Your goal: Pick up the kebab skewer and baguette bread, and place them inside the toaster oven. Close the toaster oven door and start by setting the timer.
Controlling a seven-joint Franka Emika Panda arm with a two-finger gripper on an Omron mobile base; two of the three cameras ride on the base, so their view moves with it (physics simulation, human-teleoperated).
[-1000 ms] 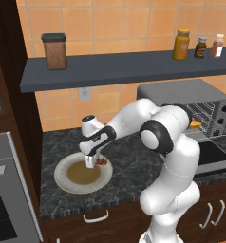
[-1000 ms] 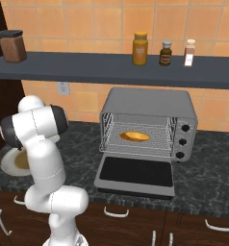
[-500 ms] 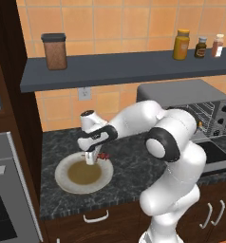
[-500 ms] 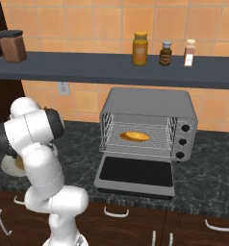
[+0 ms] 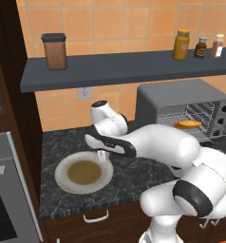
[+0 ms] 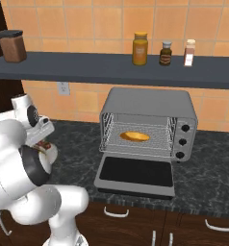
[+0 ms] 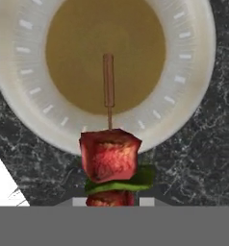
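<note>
While the gripper (image 5: 104, 156) hangs low over the right rim of the plate (image 5: 62, 180), its jaws are closed narrowly on the kebab skewer (image 7: 110, 158), which juts forward from between them in the hand view, red chunks and a green piece nearest the hand and the bare stick end pointing out over the plate's brown centre. From the left base view the hand points downward, the forearm reaching leftward and low across the dark speckled counter (image 5: 134, 171), the elbow bent near the base. Well to the right stands the toaster oven (image 6: 150, 122), its door (image 6: 135, 175) folded down flat, with the baguette bread (image 6: 134, 136) lying on the wire rack inside.
</note>
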